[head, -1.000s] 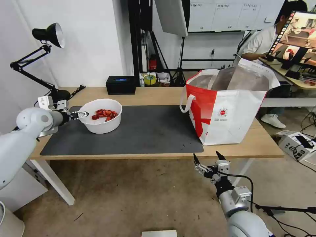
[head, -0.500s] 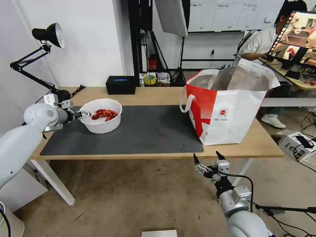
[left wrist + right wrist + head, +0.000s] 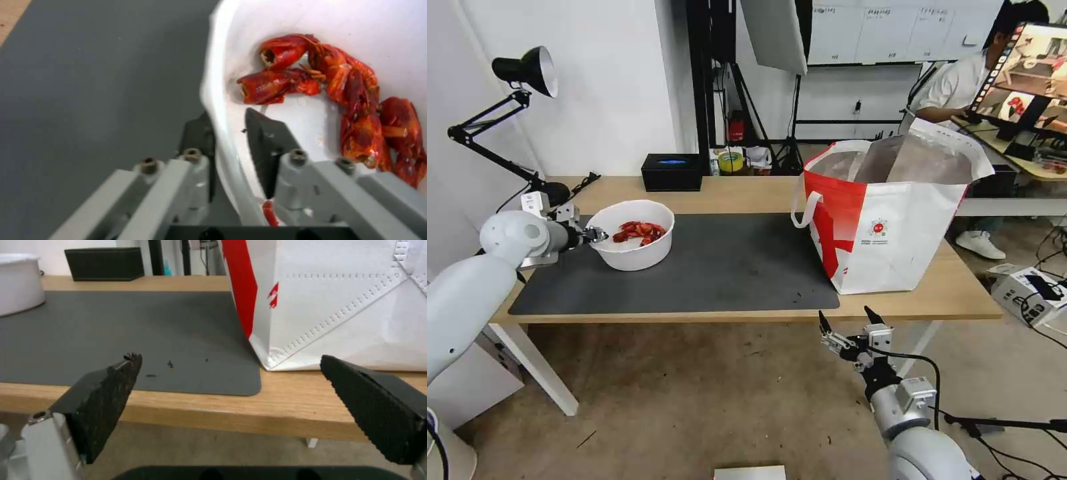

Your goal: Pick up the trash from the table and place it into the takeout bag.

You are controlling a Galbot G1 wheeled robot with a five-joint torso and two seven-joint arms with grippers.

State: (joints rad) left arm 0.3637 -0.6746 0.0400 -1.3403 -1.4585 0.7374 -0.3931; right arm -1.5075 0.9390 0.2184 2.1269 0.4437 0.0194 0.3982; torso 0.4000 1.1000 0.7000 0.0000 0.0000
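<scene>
A white round bowl [image 3: 631, 257] of red shells [image 3: 639, 232] stands at the left end of the dark grey mat [image 3: 714, 267] on the light-wood table [image 3: 747, 193]. My left gripper [image 3: 597, 235] is at the bowl's left rim. In the left wrist view the gripper [image 3: 227, 115] is closing on the bowl's rim, one finger inside beside the shells [image 3: 338, 83] and one outside. The white-and-red takeout bag [image 3: 887, 227] stands open at the table's right end. My right gripper [image 3: 848, 320] hangs open below the table's front edge, facing the bag [image 3: 347, 306].
A black box [image 3: 672, 172] sits at the table's back edge and a black desk lamp [image 3: 527, 70] rises at the far left. A white box [image 3: 1027, 293] and cables lie on the floor at the right. Dark crumbs [image 3: 170, 364] dot the mat's near corner.
My left arm's elbow has swung in toward the table and the gripper has settled onto the bowl's rim. The bowl, the bag and the right arm have not moved.
</scene>
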